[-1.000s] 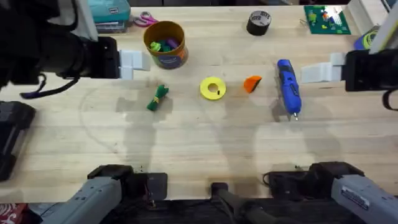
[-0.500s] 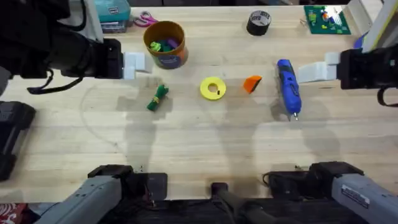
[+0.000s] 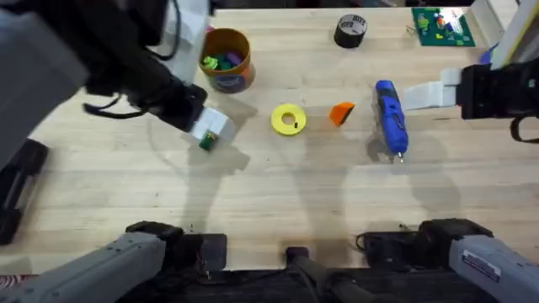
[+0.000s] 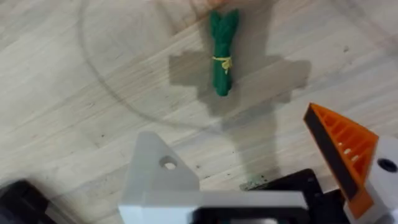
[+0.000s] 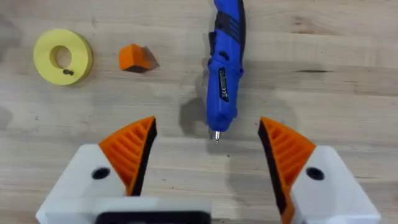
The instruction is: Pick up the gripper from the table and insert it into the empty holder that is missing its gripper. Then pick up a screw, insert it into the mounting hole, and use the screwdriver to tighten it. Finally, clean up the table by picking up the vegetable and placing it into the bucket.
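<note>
My left pincer (image 4: 261, 180) is hanging right over the vegetable (image 4: 222, 51), spread open, and one finger is a bare white holder (image 4: 155, 177) with no orange tip on it. The vegetable lies flat on the desk (image 3: 278, 194) near the bucket (image 3: 226, 59); its long axis aims away from the pincer. My right pincer (image 5: 208, 158) is wide open too, over the screwdriver (image 5: 225, 65), whose metal tip points back between the fingers, while the gripper (image 5: 135, 57) sits well to the right of the yellow ring (image 5: 62, 56).

We see vegetable (image 3: 205, 143) mostly hidden under left gripper (image 3: 210, 126) overhead; bucket (image 3: 226, 61) contents too small to tell.
</note>
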Controlling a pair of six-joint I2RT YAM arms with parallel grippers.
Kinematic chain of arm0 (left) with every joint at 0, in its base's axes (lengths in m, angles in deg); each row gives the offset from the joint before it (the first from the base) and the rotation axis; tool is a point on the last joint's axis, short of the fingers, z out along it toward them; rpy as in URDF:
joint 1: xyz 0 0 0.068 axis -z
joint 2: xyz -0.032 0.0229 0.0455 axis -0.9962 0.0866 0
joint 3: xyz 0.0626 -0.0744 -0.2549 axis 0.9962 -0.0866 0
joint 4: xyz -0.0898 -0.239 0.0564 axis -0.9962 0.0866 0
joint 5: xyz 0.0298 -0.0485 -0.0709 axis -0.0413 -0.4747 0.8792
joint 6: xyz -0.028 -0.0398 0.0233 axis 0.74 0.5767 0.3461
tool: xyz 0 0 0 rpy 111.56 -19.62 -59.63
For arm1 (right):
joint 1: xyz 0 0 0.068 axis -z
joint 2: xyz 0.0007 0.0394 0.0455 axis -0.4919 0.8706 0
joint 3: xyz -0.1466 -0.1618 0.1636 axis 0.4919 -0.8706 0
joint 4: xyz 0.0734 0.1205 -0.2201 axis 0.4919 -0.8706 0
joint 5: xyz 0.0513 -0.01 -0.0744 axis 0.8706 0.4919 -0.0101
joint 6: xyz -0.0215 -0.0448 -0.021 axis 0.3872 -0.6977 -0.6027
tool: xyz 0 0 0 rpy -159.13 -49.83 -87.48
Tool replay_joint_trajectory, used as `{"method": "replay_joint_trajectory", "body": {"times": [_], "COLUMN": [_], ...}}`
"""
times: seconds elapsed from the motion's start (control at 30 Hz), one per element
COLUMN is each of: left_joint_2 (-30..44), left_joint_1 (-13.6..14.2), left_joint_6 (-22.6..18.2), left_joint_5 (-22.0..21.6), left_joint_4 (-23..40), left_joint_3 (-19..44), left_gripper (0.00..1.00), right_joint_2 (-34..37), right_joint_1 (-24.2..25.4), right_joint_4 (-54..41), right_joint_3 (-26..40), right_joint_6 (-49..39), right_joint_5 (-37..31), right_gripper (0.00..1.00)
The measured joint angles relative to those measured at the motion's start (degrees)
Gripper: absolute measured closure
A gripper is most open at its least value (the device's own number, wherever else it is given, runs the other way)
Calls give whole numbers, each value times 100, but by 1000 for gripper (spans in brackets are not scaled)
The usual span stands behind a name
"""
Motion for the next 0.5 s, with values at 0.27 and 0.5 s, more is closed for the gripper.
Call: {"method": "replay_joint_trajectory", "body": {"times": [0.27, 0.5], "left_joint_2": [826, 1493], "left_joint_1": [90, 5], "left_joint_6": [-301, -448], "left_joint_5": [92, 111], "left_joint_4": [-240, -515], "left_joint_3": [-1, -3], "left_gripper": [16, 15], "right_joint_2": [0, 0], "right_joint_1": [0, 0], "right_joint_4": [0, 0], "right_joint_3": [0, 0], "right_joint_6": [0, 0], "right_joint_5": [0, 0], "right_gripper": [5, 5]}}
